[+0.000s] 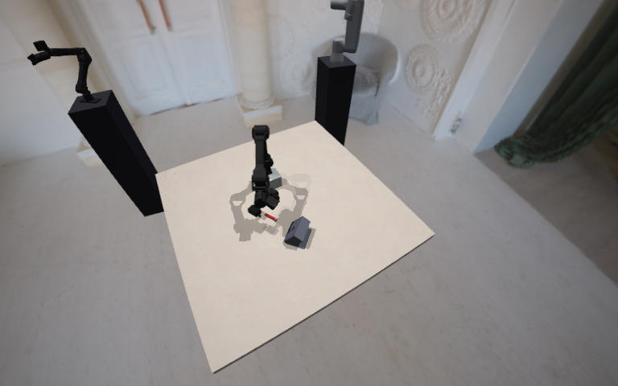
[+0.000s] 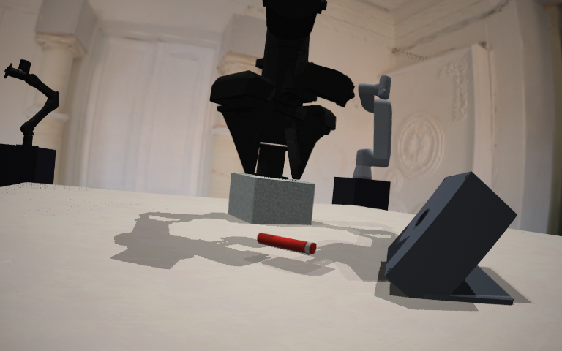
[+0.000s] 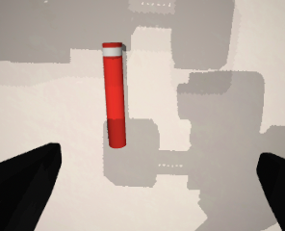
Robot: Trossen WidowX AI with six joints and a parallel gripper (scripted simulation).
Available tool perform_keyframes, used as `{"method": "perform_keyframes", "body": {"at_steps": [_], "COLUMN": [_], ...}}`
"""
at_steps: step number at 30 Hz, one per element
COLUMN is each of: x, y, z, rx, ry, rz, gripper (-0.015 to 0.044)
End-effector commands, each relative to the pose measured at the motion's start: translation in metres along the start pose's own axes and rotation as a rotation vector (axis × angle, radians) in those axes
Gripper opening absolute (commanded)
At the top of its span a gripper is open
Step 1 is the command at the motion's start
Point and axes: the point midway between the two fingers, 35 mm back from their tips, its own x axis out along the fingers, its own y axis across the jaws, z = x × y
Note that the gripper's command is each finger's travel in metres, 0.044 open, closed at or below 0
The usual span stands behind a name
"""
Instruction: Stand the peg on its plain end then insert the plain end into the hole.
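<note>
The red peg (image 1: 270, 216) (image 2: 282, 243) (image 3: 115, 96) lies flat on the table (image 1: 255, 296) (image 2: 188, 313). Its white band is at the end nearer the panel, and this end is at the top in the wrist view. The dark grey sloped panel (image 1: 297, 232) (image 2: 454, 235) stands to the right of the peg in the top and exterior views. The hole (image 2: 422, 217) shows in its slanted face. My gripper (image 2: 272, 175) (image 3: 162, 158) is open and empty, pointing down above the table near the peg. In the wrist view the peg lies left of the middle between the fingers, mostly beyond the fingertips.
A pale grey block (image 1: 275, 179) (image 2: 275, 199) under my arm's base stands behind the peg. The panel's flat foot (image 2: 489, 287) sticks out to the right in the exterior view. Two other arms stand on black pedestals (image 1: 113, 148) (image 1: 334, 95) beyond the table edges.
</note>
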Motion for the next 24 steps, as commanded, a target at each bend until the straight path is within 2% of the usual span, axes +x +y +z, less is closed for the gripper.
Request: {"method": "perform_keyframes", "body": {"at_steps": [1, 24], "x": [0.009, 0.038], "y": [0.031, 0.03], "z": [0.033, 0.034], "rx": [-0.071, -0.071], "ry": [0.011, 0.01], "rz": [0.015, 0.015], "gripper": [0.044, 0.044]}}
